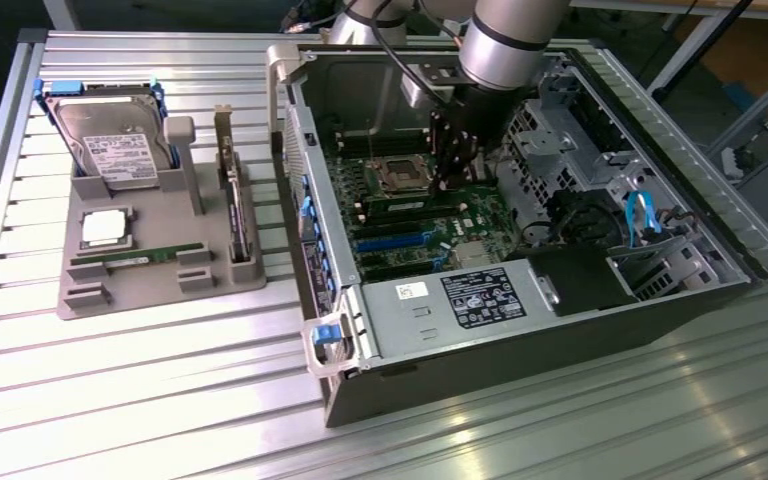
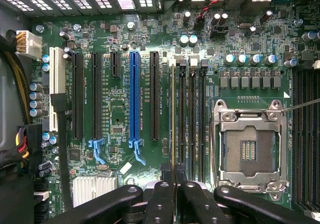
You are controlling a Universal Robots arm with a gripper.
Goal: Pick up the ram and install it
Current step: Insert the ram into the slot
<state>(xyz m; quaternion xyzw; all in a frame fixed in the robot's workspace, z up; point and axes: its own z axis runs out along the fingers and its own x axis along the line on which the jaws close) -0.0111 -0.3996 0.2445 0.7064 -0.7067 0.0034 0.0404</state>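
My gripper (image 1: 448,185) reaches down inside the open computer case (image 1: 357,330), over the memory slots beside the processor socket (image 1: 398,178). In the wrist view its two black fingers (image 2: 162,194) stand almost together. The ram (image 2: 173,114) shows edge-on as a thin pale strip running from between the fingertips along the first memory slot. My gripper (image 2: 174,171) is shut on that strip. The neighbouring black memory slots (image 2: 192,114) hold nothing.
A grey tray (image 1: 157,290) outside the case carries a hard drive (image 1: 111,135), an upright expansion card (image 1: 233,200), a processor chip (image 1: 104,228) and a green stick (image 1: 131,258). Case walls, the drive cage (image 1: 558,150) and cables (image 1: 644,215) crowd the gripper.
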